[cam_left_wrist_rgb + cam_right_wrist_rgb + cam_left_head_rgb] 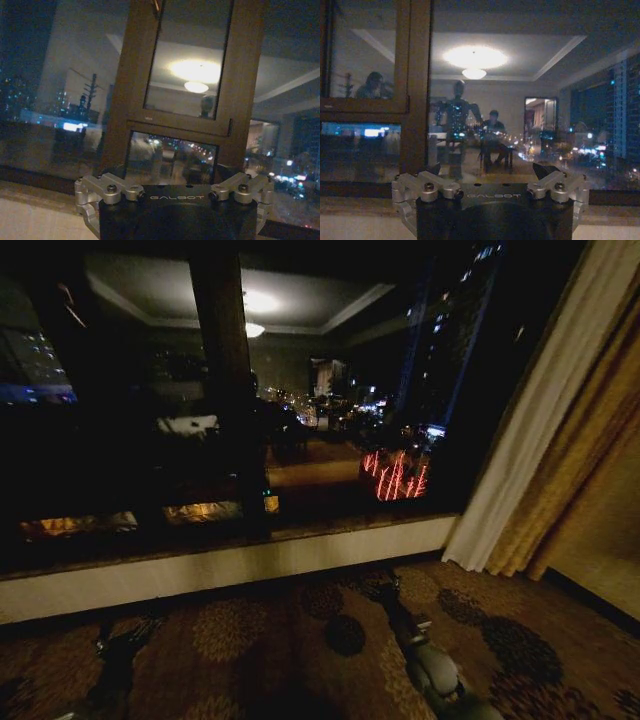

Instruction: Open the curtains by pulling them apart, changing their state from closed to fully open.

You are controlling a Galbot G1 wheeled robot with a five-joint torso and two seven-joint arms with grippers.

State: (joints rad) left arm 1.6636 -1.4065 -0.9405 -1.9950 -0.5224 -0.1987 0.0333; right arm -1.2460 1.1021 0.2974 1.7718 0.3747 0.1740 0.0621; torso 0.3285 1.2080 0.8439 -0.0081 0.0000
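- A dark window (200, 390) is faced at night; a ceiling lamp and room interior are seen reflected in the glass, with city lights beyond.
- The sheer cream-white curtain (540, 410) is seen gathered at the right edge of the window in the head view, hanging in a narrow bundle down to the floor.
- A golden-mustard drape (585, 460) is seen just beside it, on its outer side, also bunched against the wall.
- The glass ahead is left uncovered across the head view; a second sheer panel cannot be made out.
- A pale sill (230, 570) is seen along the base of the window, above a patterned carpet (330, 640).
- The left gripper (115, 645) is held low over the carpet at the lower left, well apart from the curtain; its opening cannot be told in the dim light.
- In the left wrist view the gripper body (175, 212) is pointed at a brown window frame (135, 100); nothing is seen held.
- The right gripper (385, 590) is held low near the centre, pointed toward the sill, apart from the curtain.
- In the right wrist view a dark fingertip (544, 171) is seen raised to one side above the body, with another dark tip on the other side, so the claw appears spread wide, with nothing gripped.
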